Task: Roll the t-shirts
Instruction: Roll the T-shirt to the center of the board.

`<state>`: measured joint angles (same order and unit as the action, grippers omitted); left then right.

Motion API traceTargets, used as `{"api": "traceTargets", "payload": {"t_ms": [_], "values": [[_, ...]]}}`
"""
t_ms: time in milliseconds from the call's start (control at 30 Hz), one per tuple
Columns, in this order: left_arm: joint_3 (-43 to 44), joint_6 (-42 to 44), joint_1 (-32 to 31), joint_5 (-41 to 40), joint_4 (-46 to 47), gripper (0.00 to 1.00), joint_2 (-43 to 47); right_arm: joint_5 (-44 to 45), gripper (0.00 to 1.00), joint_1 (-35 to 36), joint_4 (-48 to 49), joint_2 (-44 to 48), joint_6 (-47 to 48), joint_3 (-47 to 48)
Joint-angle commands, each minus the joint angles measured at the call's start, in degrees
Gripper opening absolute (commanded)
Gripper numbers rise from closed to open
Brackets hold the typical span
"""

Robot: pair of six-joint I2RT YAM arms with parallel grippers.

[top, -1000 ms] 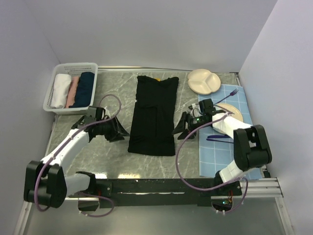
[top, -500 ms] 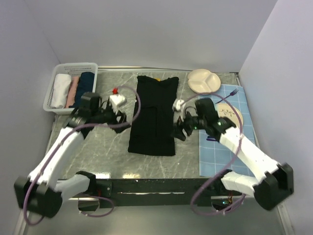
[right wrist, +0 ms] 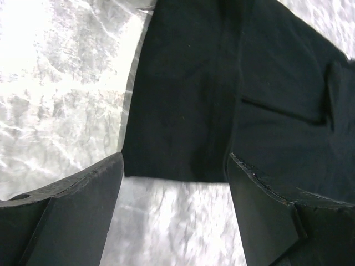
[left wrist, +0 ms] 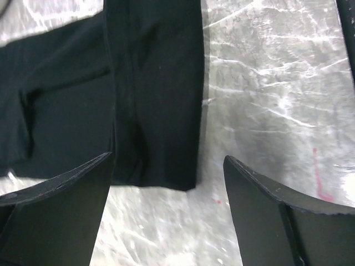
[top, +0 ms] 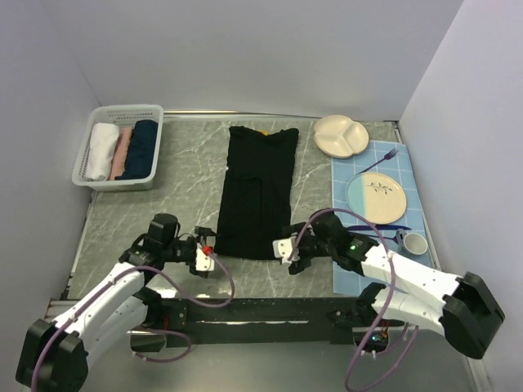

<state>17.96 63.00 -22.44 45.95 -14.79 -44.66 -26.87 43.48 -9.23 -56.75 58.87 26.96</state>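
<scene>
Black t-shirt point(top: 255, 192) lies flat, its near hem just ahead of both jaws. Basket point(top: 114, 184), far beyond the left jaws, holds rolled t-shirts point(top: 122, 151) — white, pink, navy. Left gripper point(left wrist: 166, 183) and right gripper point(right wrist: 175, 177), both spread wide, have dropped back from mid-shirt.

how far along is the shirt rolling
Done: white shirt, pink shirt and navy shirt sit rolled in the basket. In hand: the black shirt lies folded into a long strip, left gripper and right gripper open over its near corners, nothing gripped. Left: rolling it up, probably then into the basket.
</scene>
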Motion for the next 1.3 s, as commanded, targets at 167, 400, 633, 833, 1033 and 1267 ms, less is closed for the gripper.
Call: {"api": "traceTargets", "payload": {"t_ms": [167, 400, 633, 833, 1033, 1267], "values": [[1.2, 12.2, -1.4, 5.6, 5.1, 0.81, -9.5, -5.1, 0.8, 2.4, 6.6, -4.3, 6.1, -1.4], [0.4, 18.6, -2.0, 2.4, 8.1, 0.75, -13.9, -4.8, 0.78, 3.4, 5.3, -5.2, 8.9, -2.3], [-2.2, 19.5, -9.1, -6.8, 9.5, 0.67, -14.4, -2.8, 0.73, 4.1, 2.6, -9.0, 9.2, 0.7], [-4.1, 8.2, -15.0, -14.5, 16.7, 0.6, -18.0, 3.2, 0.71, 7.0, 6.5, -10.3, 10.1, -1.7], [-7.1, -0.2, -19.3, -22.0, 28.3, 0.62, -18.6, 8.4, 0.67, 7.8, 9.0, -15.2, 7.9, -0.8], [-7.8, 2.0, -19.3, -24.7, 25.5, 0.7, -15.8, 13.1, 0.57, 7.8, 12.6, -20.3, 7.9, 1.0]]}}
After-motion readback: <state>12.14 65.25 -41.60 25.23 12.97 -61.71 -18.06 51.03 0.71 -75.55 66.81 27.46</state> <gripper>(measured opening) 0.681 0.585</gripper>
